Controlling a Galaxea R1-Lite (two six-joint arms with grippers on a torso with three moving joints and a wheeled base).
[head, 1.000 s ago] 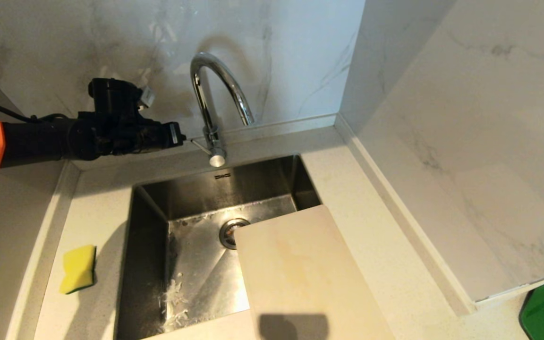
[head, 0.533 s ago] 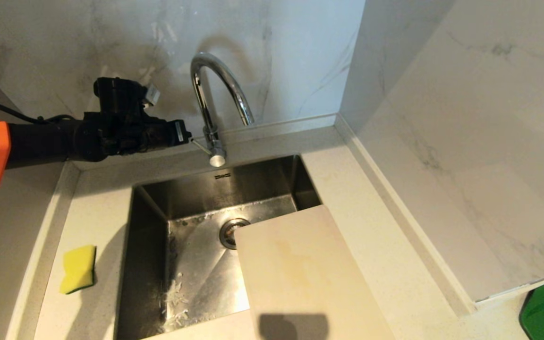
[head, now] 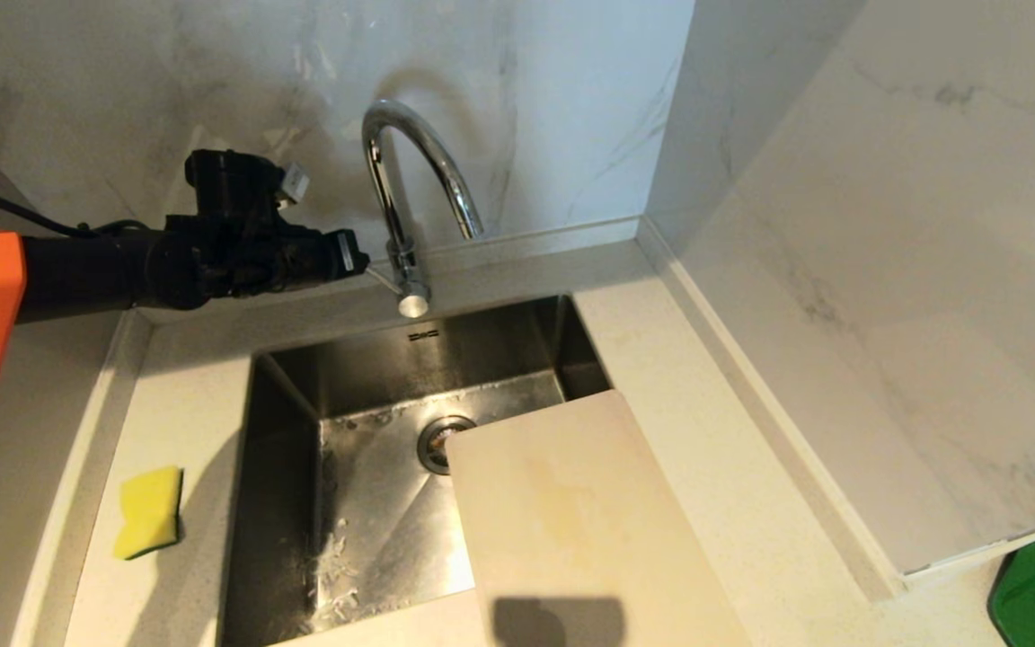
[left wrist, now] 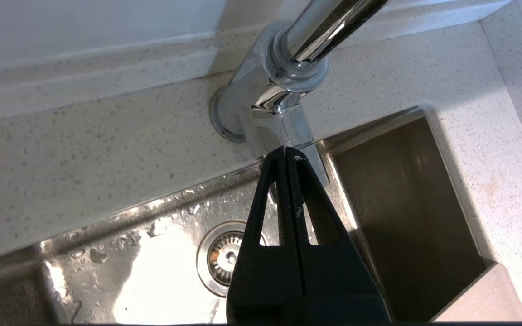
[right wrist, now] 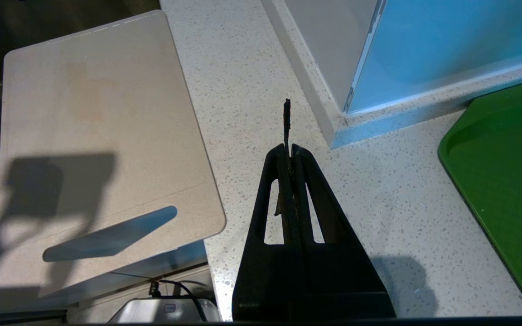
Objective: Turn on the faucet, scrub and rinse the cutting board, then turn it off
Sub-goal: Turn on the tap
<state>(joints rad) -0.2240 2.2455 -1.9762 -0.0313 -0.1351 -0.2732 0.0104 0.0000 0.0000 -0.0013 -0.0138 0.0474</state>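
chrome faucet [head: 401, 193]; left gripper [head: 360, 254] closed, tips beside its lever.

Left arm stretched level, left pincer [left wrist: 287, 154] pressed closed, right pincer [right wrist: 289, 151] closed too, pointing downward

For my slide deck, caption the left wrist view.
Shut left gripper poised at the chrome faucet base, above the wet steel sink and its drain.
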